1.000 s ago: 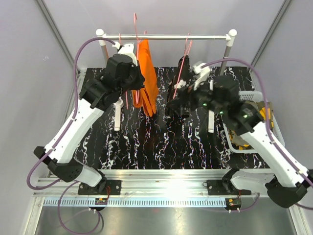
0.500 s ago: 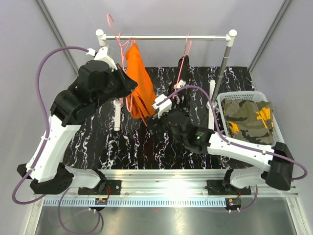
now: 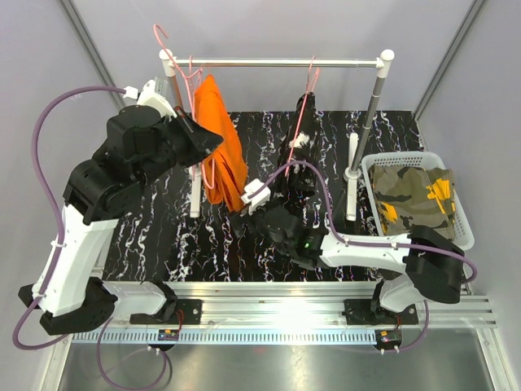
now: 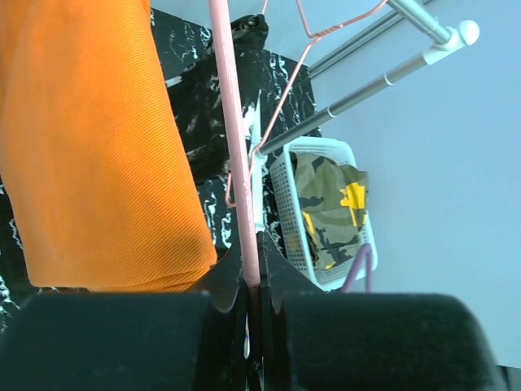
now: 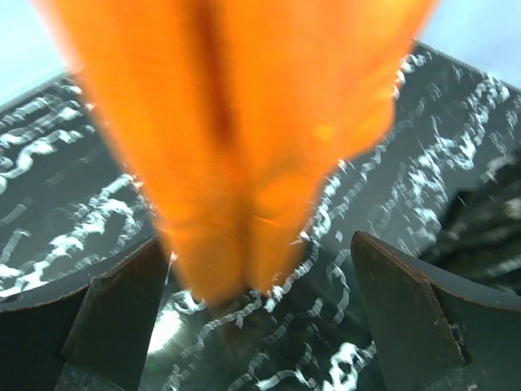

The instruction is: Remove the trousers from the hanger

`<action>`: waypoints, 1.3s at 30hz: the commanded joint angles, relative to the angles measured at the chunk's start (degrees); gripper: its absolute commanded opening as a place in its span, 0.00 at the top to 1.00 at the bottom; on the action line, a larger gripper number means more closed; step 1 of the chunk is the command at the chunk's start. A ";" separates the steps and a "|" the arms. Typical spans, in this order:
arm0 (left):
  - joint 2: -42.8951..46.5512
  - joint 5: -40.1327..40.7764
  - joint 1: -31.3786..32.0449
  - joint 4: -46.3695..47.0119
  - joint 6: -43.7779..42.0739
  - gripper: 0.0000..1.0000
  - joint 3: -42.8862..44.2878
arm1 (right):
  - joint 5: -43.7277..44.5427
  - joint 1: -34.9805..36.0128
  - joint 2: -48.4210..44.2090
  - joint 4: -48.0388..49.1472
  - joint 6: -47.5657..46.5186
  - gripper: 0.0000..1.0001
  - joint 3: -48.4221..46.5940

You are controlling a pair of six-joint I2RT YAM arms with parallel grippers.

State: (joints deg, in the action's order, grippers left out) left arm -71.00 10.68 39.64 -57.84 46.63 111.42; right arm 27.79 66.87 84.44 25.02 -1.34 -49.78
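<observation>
The orange trousers [image 3: 220, 155] hang folded over a pink hanger [image 3: 198, 90]. My left gripper [image 3: 210, 145] is shut on that hanger's bar [image 4: 236, 147], with the orange cloth [image 4: 89, 147] just right of the jaws. The hanger's hook [image 3: 163, 37] stands above the left end of the rail [image 3: 285, 61]. My right gripper [image 3: 247, 213] is open low over the table. The orange trousers' lower end [image 5: 244, 122] hangs between its fingers [image 5: 122, 301] without touching them. Black trousers [image 3: 303, 138] hang on a second pink hanger. Camouflage trousers [image 3: 411, 199] lie in the basket.
The white basket [image 3: 368, 163] stands at the table's right edge, beside the rail's right post [image 3: 370, 106]. A white post [image 3: 195, 195] stands below the left gripper. The table top [image 3: 163, 244] is black marble-patterned.
My left arm has carried the hanger with the orange trousers left and up, off the rail's end. My right arm has swung down from the black trousers to the orange trousers' lower end.
</observation>
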 commanded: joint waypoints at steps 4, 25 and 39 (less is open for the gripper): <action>2.97 -0.57 0.00 16.10 0.39 1.00 7.32 | 5.07 2.21 2.82 25.02 -4.62 0.01 5.55; 3.59 -2.59 0.00 15.31 0.57 1.00 8.21 | 9.75 1.86 7.85 36.18 -21.28 0.01 0.84; 1.66 -5.58 0.00 12.85 -1.45 1.00 9.69 | 9.92 -0.59 5.74 28.43 -28.01 0.08 -9.81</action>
State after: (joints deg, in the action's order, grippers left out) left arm -71.00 6.20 39.64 -60.10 49.56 114.87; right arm 36.10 67.88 92.36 54.08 -25.78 -57.87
